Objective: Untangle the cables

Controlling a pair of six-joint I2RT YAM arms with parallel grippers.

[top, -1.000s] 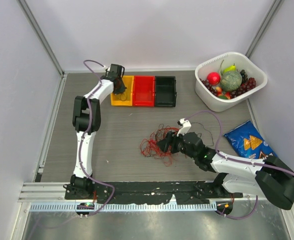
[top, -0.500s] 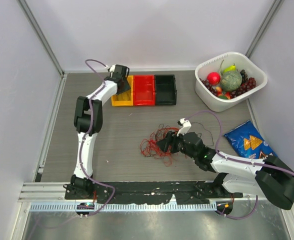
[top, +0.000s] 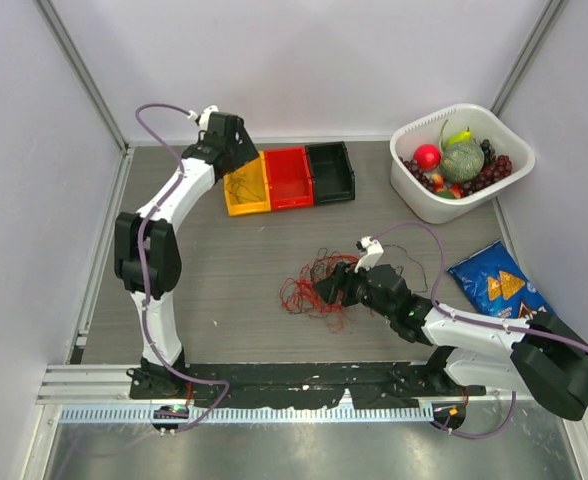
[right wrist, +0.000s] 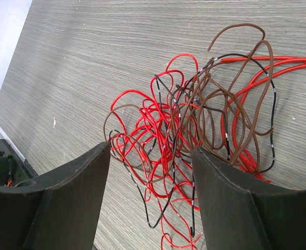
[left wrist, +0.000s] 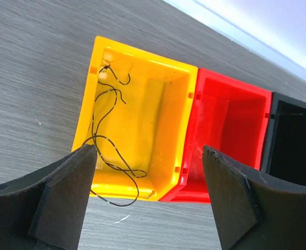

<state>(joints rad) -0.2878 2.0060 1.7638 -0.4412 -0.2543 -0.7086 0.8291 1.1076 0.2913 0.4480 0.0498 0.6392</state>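
A tangle of red, brown and black cables [top: 312,285] lies on the table in the middle; in the right wrist view the cables [right wrist: 194,125] loop over one another. My right gripper [top: 330,286] hangs open just over the tangle's near side, and its jaws [right wrist: 152,150] hold nothing. One thin black cable [left wrist: 121,159] lies loose in the yellow bin [left wrist: 142,56], its end draped over the near rim. My left gripper [top: 238,156] is open and empty above that bin's left end, jaws [left wrist: 149,151] wide apart.
A red bin [top: 288,178] and a black bin [top: 331,172] adjoin the yellow bin [top: 244,205] in a slightly skewed row. A white basket [top: 429,205] of fruit stands at the back right. A blue snack bag [top: 496,285] lies at the right edge.
My left gripper has opened and drawn back up from the yellow bin, leaving the black cable inside. The row of bins has turned slightly. The right arm has not moved.
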